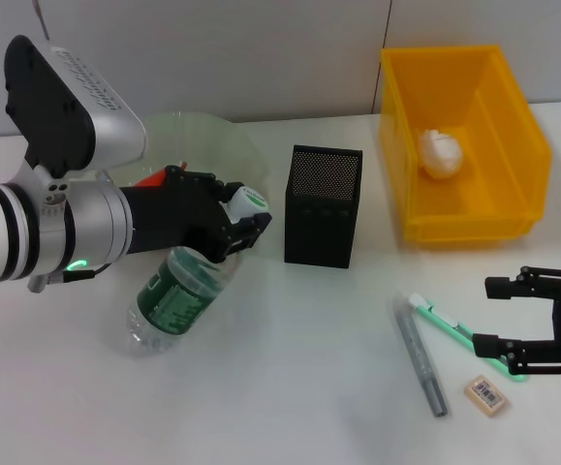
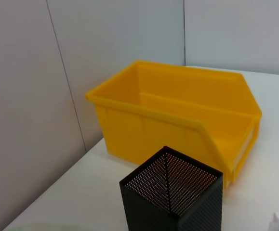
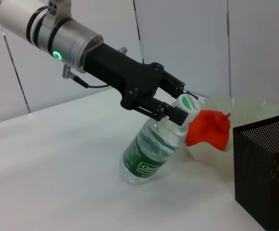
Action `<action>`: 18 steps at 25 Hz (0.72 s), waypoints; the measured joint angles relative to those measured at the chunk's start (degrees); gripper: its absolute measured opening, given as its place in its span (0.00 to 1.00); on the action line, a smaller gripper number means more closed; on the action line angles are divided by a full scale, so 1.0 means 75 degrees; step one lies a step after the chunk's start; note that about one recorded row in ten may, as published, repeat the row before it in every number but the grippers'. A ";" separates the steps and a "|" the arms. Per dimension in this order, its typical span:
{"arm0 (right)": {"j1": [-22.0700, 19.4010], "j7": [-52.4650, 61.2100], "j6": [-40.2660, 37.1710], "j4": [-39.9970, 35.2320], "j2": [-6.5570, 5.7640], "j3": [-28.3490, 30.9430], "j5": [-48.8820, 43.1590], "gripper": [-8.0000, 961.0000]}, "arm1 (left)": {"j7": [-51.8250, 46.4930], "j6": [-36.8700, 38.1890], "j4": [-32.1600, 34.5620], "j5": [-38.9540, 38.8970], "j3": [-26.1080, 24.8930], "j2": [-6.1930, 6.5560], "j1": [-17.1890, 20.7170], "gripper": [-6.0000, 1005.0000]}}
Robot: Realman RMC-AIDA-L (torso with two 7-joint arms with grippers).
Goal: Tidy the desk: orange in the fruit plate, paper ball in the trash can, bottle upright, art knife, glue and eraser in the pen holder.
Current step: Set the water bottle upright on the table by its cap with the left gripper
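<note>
White desk (image 1: 290, 387), head view: left gripper (image 1: 236, 225) at left centre, fingers clenched on the tilted bottle (image 1: 178, 295) near its cap. Paper ball (image 1: 442, 152) lay in the trash can (image 1: 513, 126), upper right. Right gripper (image 1: 527, 325), lower right, fingers spread, beside the eraser (image 1: 486, 394).

The pen holder (image 1: 323, 205) stands mid-table, with the trash can (image 1: 513, 131) to its right holding the paper ball (image 1: 442, 152). Left of the holder the bottle (image 1: 178, 298) leans tilted, the fruit plate (image 1: 207, 140) behind it (the orange (image 3: 207, 128) lies inside). The eraser (image 1: 485, 394) lies front right.
</note>
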 joint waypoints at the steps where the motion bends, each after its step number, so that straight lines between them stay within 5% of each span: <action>1: 0.0001 0.0000 0.0000 -0.0001 0.0000 -0.0008 0.0000 0.80 | 0.0001 0.0000 0.0007 -0.0048 -0.0001 0.0004 0.0001 0.45; 18: 0.0012 0.0001 -0.0001 0.0005 0.0000 -0.0005 -0.0049 0.80 | 0.0390 -0.0081 -0.0011 -0.0691 -0.0220 0.0005 0.0130 0.44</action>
